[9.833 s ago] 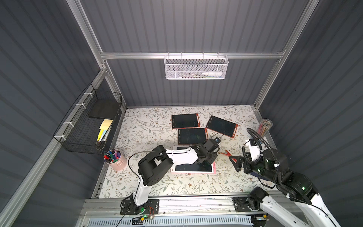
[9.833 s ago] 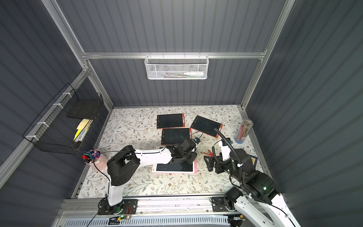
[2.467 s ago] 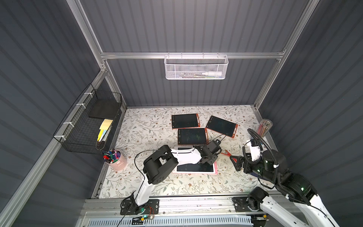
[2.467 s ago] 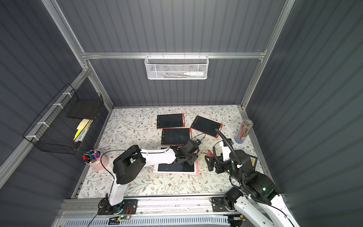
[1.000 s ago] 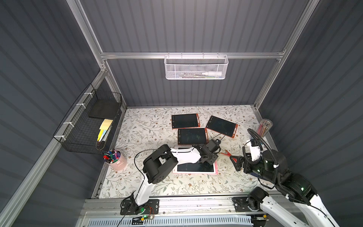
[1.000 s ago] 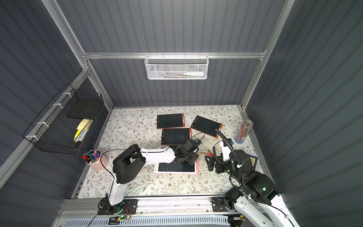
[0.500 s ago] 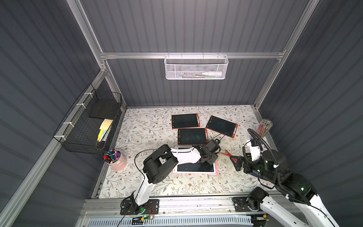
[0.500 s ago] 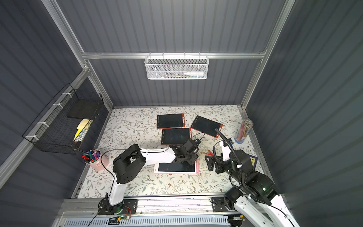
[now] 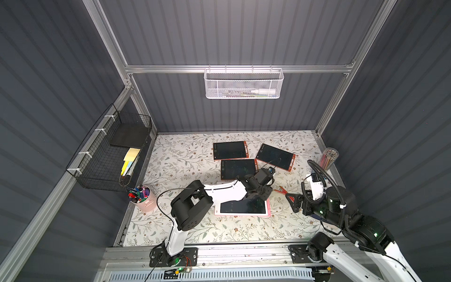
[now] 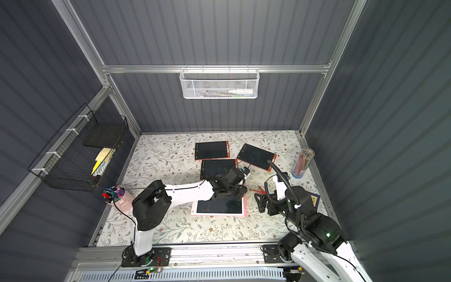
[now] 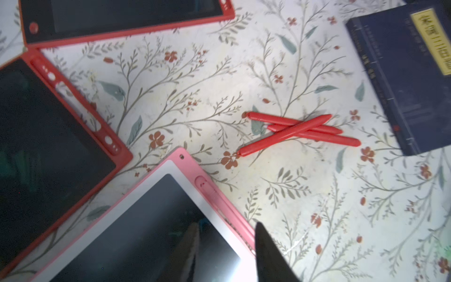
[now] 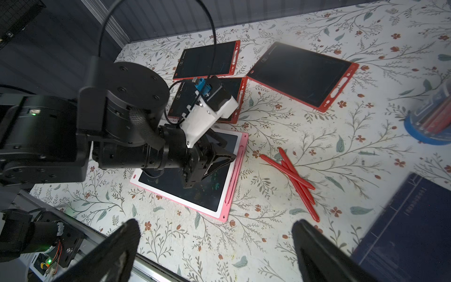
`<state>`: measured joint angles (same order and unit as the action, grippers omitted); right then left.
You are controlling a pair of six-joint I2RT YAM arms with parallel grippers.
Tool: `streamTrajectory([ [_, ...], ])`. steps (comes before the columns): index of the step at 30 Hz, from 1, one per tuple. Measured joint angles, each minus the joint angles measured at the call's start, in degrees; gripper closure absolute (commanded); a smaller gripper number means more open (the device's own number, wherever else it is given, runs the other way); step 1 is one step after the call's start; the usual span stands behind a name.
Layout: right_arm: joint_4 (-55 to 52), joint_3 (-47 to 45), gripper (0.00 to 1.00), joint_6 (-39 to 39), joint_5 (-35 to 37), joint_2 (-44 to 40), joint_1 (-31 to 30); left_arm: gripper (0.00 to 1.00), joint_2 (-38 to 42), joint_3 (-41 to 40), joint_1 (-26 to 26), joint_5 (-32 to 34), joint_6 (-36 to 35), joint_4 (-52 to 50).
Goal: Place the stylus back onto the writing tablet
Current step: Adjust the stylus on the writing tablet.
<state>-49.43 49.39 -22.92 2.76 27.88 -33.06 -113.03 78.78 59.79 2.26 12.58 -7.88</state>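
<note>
The pink-framed writing tablet [image 9: 244,213] [image 10: 219,213] [image 12: 223,202] lies flat at the front middle of the table. A pink stylus [image 11: 220,206] [image 12: 235,171] lies in the groove along its pink side edge. My left gripper [image 11: 227,246] [image 9: 259,195] [image 10: 232,193] hangs low over that edge. It is open by a narrow gap, one finger above the dark screen and the other just past the frame. The edge with the stylus runs under the gap, and neither finger touches the stylus. My right gripper [image 12: 216,234] [image 9: 291,199] stands wide open to the right, holding nothing.
Three red styluses [image 11: 292,131] [image 12: 292,178] [image 9: 280,190] lie crossed on the table between the two grippers. Three red tablets [image 9: 230,150] [image 9: 275,156] [image 9: 238,168] lie behind. A dark blue book [image 12: 402,232] lies at the right and a pencil cup [image 9: 329,158] stands there. A pink marker cup [image 9: 142,197] stands at the left.
The left gripper stays over the pink tablet's right edge, with its jaws narrower than half a second ago. The right arm has not moved.
</note>
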Motion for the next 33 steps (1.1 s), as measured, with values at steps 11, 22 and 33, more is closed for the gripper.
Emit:
streamTrajectory([
  [11, 0.0, 0.0, 0.01, 0.0, 0.0, -0.1, 0.0, 1.0, -0.8, -1.1, -0.2, -4.9, -3.2, 2.0],
  [22, 0.0, 0.0, 0.01, 0.0, 0.0, -0.3, 0.0, 1.0, -4.0, -2.4, -0.3, -6.0, -4.9, 3.1],
  [33, 0.0, 0.0, 0.01, 0.0, 0.0, 0.0, 0.0, 1.0, -4.4, -2.4, -0.3, -6.4, -5.6, 4.3],
])
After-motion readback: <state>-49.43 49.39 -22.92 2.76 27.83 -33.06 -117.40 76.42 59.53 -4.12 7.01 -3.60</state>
